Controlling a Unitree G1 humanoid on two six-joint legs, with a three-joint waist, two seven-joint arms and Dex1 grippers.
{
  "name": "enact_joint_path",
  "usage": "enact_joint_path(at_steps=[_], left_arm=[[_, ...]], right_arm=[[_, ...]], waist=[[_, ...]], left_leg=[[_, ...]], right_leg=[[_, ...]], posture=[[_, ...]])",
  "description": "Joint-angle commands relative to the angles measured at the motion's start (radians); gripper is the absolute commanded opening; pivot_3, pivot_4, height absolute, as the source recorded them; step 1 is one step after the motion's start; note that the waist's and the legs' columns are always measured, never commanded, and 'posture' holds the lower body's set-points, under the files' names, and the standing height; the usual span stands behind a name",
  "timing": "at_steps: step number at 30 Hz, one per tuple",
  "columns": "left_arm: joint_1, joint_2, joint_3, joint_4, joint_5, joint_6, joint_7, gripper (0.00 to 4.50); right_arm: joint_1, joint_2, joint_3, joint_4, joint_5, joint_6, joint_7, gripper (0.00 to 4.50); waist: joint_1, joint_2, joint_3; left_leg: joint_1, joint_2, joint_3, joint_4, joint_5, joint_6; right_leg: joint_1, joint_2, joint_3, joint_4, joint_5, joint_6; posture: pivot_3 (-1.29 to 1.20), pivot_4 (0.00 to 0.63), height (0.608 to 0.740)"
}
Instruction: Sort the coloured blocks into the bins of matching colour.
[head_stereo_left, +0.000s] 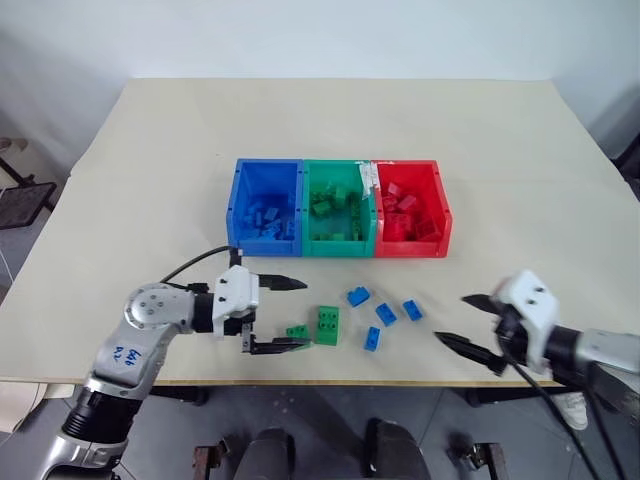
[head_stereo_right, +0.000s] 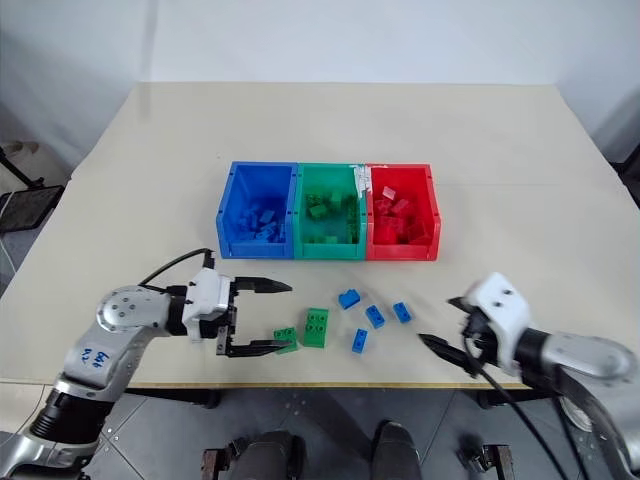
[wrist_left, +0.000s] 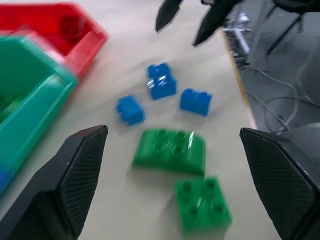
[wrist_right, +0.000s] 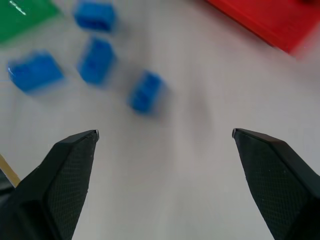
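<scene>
Three joined bins stand mid-table: blue (head_stereo_left: 233, 212), green (head_stereo_left: 338, 248) and red (head_stereo_left: 444, 215), each with bricks of its own colour inside. In front of them lie a larger green block (head_stereo_left: 327, 325), a small green block (head_stereo_left: 297, 331) and several little blue blocks (head_stereo_left: 386, 314). My left gripper (head_stereo_left: 306, 313) is open and points right, its fingertips on either side of the small green block without touching it. To the right of the blue blocks my right gripper (head_stereo_left: 452, 318) is also open, with nothing between its fingers. The left wrist view has both green blocks (wrist_left: 170, 152) between the fingers.
The loose blocks lie close to the table's front edge (head_stereo_left: 400, 381). Bare tabletop spreads behind and to both sides of the bins. A dark cart (head_stereo_left: 20, 200) stands on the floor at the far left.
</scene>
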Motion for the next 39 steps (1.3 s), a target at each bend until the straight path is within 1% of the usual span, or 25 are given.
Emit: enact_joint_path(at_steps=[1,3,6,8,9,13,16,18,20,22,24,27,28,29,31,34,37,39], left_arm=[[0.029,0.021,0.043,-0.007,-0.011,-0.03,-0.007,4.5],[0.038,0.021,0.05,-0.014,-0.009,-0.031,0.004,4.5],[0.051,0.022,0.062,-0.033,-0.01,-0.028,0.018,4.5],[0.063,0.024,0.069,-0.048,-0.014,-0.023,0.028,4.5],[0.069,0.024,0.073,-0.054,-0.015,-0.022,0.034,4.5],[0.083,0.012,0.09,-0.069,-0.031,-0.039,0.046,4.5],[0.101,-0.002,0.114,-0.081,-0.048,-0.023,0.079,4.5],[0.117,-0.02,0.138,-0.091,-0.068,0.004,0.122,4.5],[0.154,-0.034,0.168,-0.111,-0.086,0.025,0.158,4.5],[0.186,-0.047,0.196,-0.132,-0.099,0.035,0.19,4.5],[0.213,-0.059,0.237,-0.146,-0.113,0.054,0.238,4.5],[0.266,-0.078,0.308,-0.16,-0.126,0.07,0.305,4.5],[0.3,-0.078,0.325,-0.167,-0.121,0.064,0.307,4.5],[0.321,-0.076,0.333,-0.173,-0.116,0.06,0.308,4.5],[0.364,-0.076,0.364,-0.181,-0.112,0.047,0.313,4.5],[0.388,-0.079,0.399,-0.186,-0.113,0.034,0.339,4.5],[0.401,-0.084,0.4,-0.206,-0.114,0.034,0.35,4.5],[0.404,-0.084,0.397,-0.211,-0.115,0.035,0.353,4.5]], right_arm=[[-0.054,-0.002,0.101,-0.022,-0.03,0.084,-0.069,4.49],[-0.088,0.009,0.143,0.003,-0.058,0.116,-0.112,4.49],[-0.118,0.016,0.157,0.039,-0.074,0.138,-0.138,3.87],[-0.127,0.01,0.152,0.052,-0.074,0.138,-0.134,3.23],[-0.131,0.007,0.15,0.057,-0.074,0.137,-0.131,2.82],[-0.145,-0.007,0.15,0.076,-0.075,0.128,-0.108,1.45],[-0.172,-0.006,0.123,0.083,-0.047,0.095,-0.061,0.43],[-0.213,0.014,0.071,0.049,0.048,0.068,0.019,0.41],[-0.306,0.039,0.059,0.045,0.101,0.077,0.033,0.41],[-0.402,0.072,0.082,0.069,0.118,0.093,0.02,0.41],[-0.506,0.123,0.133,0.101,0.118,0.108,-0.002,0.41],[-0.714,0.265,0.246,0.237,0.053,0.144,-0.089,0.41],[-0.785,0.335,0.296,0.314,0.007,0.117,-0.123,0.41],[-0.831,0.381,0.328,0.37,-0.027,0.093,-0.142,0.41],[-0.933,0.495,0.399,0.518,-0.115,0.006,-0.181,0.41],[-1.024,0.615,0.438,0.688,-0.199,-0.107,-0.208,0.41],[-1.04,0.651,0.47,0.783,-0.252,-0.191,-0.175,0.41],[-1.04,0.676,0.468,0.82,-0.259,-0.217,-0.159,1.14]], waist=[[0.013,0.0,0.0],[0.019,0.0,0.0],[0.018,-0.001,0.0],[0.015,-0.001,0.0],[0.014,-0.001,0.0],[0.014,-0.001,0.0],[0.014,-0.001,0.0],[0.013,-0.001,0.0],[0.007,-0.001,0.0],[-0.002,-0.001,0.0],[-0.009,-0.001,0.0],[-0.018,-0.001,0.0],[-0.024,-0.001,0.0],[-0.035,0.0,0.0],[-0.042,0.0,-0.001],[-0.04,0.0,-0.001],[-0.037,-0.001,-0.001],[-0.039,-0.002,-0.002]], left_leg=[[-0.001,-0.001,0.0,0.0,0.0,0.0],[-0.001,-0.001,0.0,0.0,0.0,0.0],[-0.001,-0.001,0.0,0.0,0.0,0.0],[-0.001,-0.001,0.0,0.0,0.0,0.0],[-0.001,-0.001,0.0,0.0,0.0,0.0],[-0.001,-0.001,0.0,0.0,0.0,0.0],[-0.001,-0.001,0.0,0.0,0.0,0.0],[-0.001,-0.001,0.0,0.0,0.0,0.0],[-0.001,0.0,0.0,0.0,0.0,0.0],[0.0,0.0,0.001,0.0,0.0,0.0],[0.0,0.001,0.0,0.0,0.0,0.0],[0.0,0.0,0.0,0.0,0.0,0.0],[0.0,0.001,0.0,0.0,0.0,0.0],[0.0,0.001,0.0,0.0,0.0,0.0],[0.0,0.0,0.0,-0.001,0.0,-0.001],[-0.001,0.0,-0.002,-0.002,0.0,-0.001],[-0.001,-0.001,-0.004,-0.002,0.0,-0.001],[-0.001,-0.001,-0.004,-0.002,0.0,-0.001]], right_leg=[[0.0,0.0,0.0,0.0,0.0,0.0],[0.0,0.0,0.0,0.0,0.0,0.0],[0.0,0.0,0.0,0.0,0.0,0.0],[0.0,0.0,0.0,0.0,0.0,0.0],[0.0,0.0,0.0,0.0,0.0,0.0],[0.0,0.0,0.0,0.0,0.0,0.0],[0.0,0.0,0.0,0.0,0.0,0.0],[0.0,0.0,0.0,0.0,0.0,0.0],[-0.001,0.0,0.0,0.0,0.0,0.0],[-0.001,0.0,0.0,0.0,0.0,0.0],[-0.001,0.0,0.0,0.001,0.0,0.0],[-0.001,0.0,0.0,0.002,0.0,0.0],[-0.002,0.0,0.0,0.002,0.0,0.0],[-0.002,0.0,0.0,0.003,0.001,0.0],[-0.004,0.0,0.0,0.004,0.0,0.0],[-0.004,0.0,-0.002,0.005,0.0,0.0],[-0.003,0.0,-0.003,0.005,0.001,0.0],[-0.003,0.0,-0.003,0.005,0.001,-0.001]], posture=[[0.0,0.15,0.74],[0.0,0.15,0.74],[0.0,0.15,0.74],[0.0,0.15,0.74],[0.0,0.15,0.74],[0.0,0.15,0.74],[0.0,0.15,0.74],[0.0,0.15,0.74],[0.0,0.15,0.74],[0.0,0.15,0.74],[0.0,0.15,0.74],[0.0,0.15,0.74],[0.0,0.15,0.74],[0.0,0.15,0.74],[0.0,0.15,0.74],[0.0,0.15,0.74],[0.0,0.15,0.74],[0.0,0.15,0.74]])
